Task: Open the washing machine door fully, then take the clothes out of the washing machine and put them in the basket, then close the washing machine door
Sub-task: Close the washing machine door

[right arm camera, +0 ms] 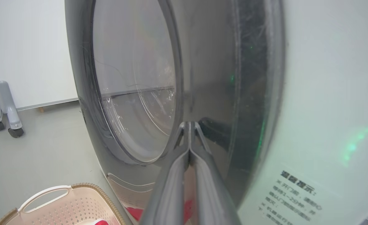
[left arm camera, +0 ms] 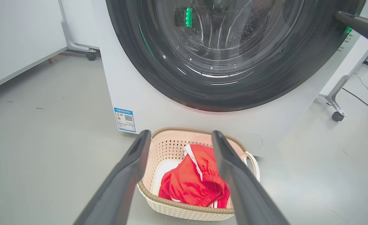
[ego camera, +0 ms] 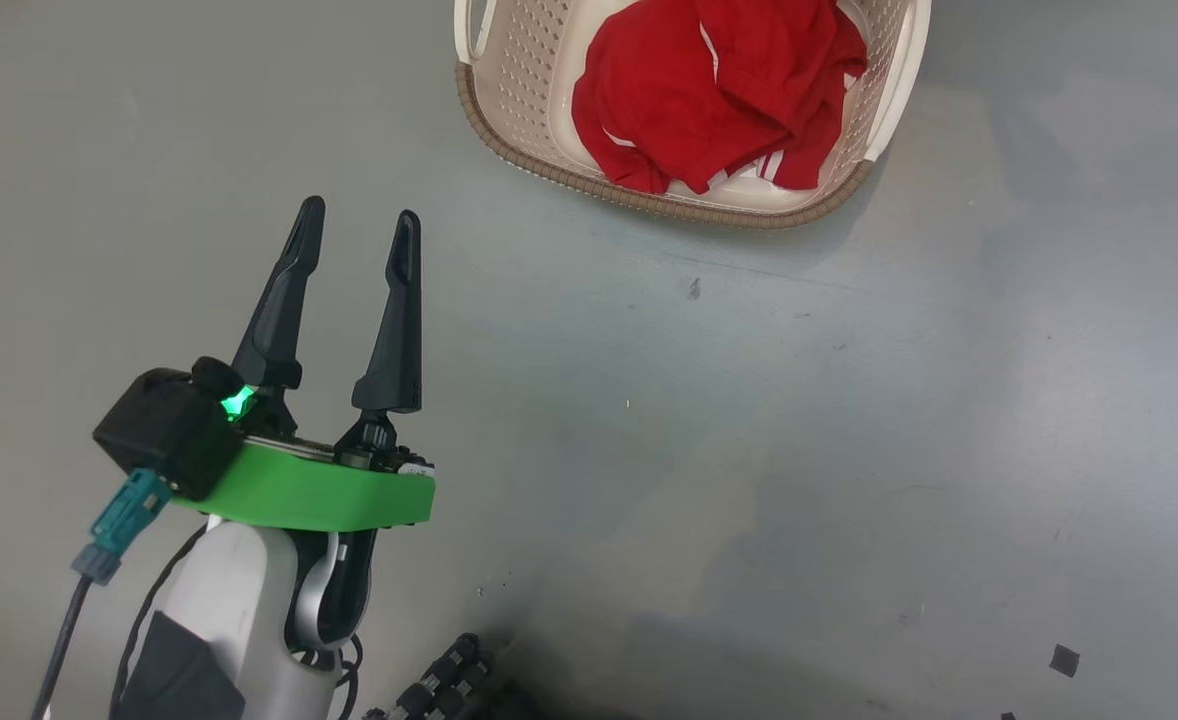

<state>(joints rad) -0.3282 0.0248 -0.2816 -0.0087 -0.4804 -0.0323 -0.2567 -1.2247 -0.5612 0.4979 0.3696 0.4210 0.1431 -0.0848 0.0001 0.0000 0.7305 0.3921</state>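
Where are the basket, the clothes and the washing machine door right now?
basket (ego camera: 519,75), head view, perforated side wall.
clothes (ego camera: 699,100), head view, red fabric.
washing machine door (left arm camera: 234,97), left wrist view, black rim.

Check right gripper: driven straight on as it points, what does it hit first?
The door: the shut right gripper aims at its black rim. It may be touching it; depth is unclear.

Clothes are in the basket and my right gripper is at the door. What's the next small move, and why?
Probably press the shut right gripper gently against the door, on its black rim. The clothes lie in the basket, so only closing remains. The door looks about flush with the machine, but I cannot tell whether it has latched.
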